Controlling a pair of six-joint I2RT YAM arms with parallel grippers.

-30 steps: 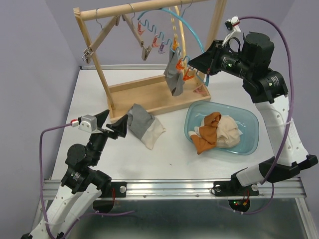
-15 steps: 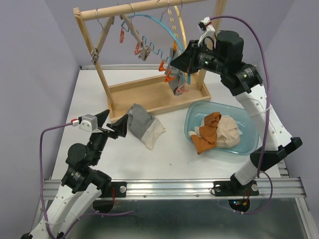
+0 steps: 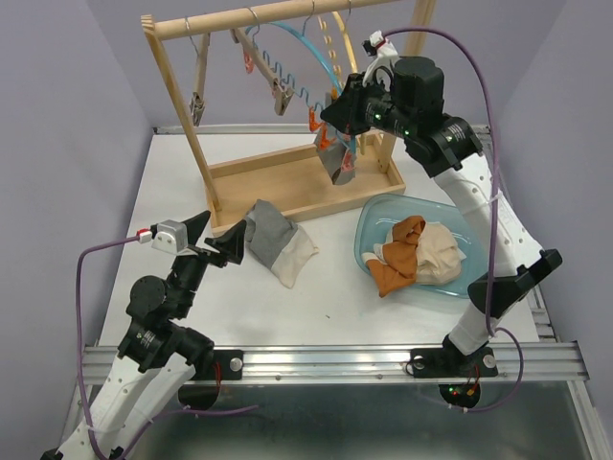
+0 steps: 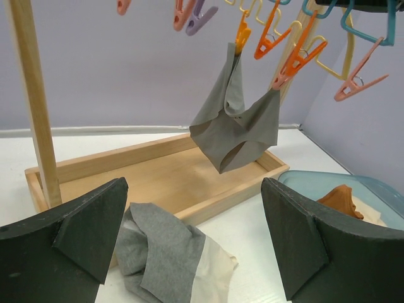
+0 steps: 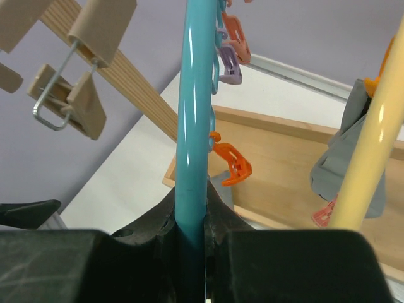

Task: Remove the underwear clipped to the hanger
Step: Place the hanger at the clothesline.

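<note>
One grey cloth underwear [image 4: 237, 126] hanging from orange pegs [image 4: 295, 60]. Right gripper [image 5: 191, 218] clenched on one turquoise plastic hanger [image 5: 197, 95]. One grey-and-cream cloth heap [image 3: 278, 241] beside wide-open left gripper [image 3: 216, 240]. Two in translucent blue plastic tub [image 3: 482, 233]: orange-brown garment [image 3: 400, 259], beige garment [image 3: 442, 257].

— What stands at the back of the white table [image 3: 335, 307]?
— A wooden rack [image 3: 180, 115]. It has slanted posts, a round bar [image 3: 239, 16] across the top, and a shallow wooden tray [image 3: 273, 182] as its base.
— Does anything hang on the bar?
— Yes, two wooden clip hangers [image 3: 199, 81] hang by wire hooks towards the left end. One of their clamps [image 5: 69, 101] shows close up, with a metal spring loop.
— What is to the right?
— A see-through blue tub [image 3: 378, 218] sits on the tabletop, just in front of the tray's right corner.
— And the surroundings?
— There are lilac walls [image 3: 57, 144] on three sides, and a metal rail [image 3: 326, 362] runs along the near edge.
</note>
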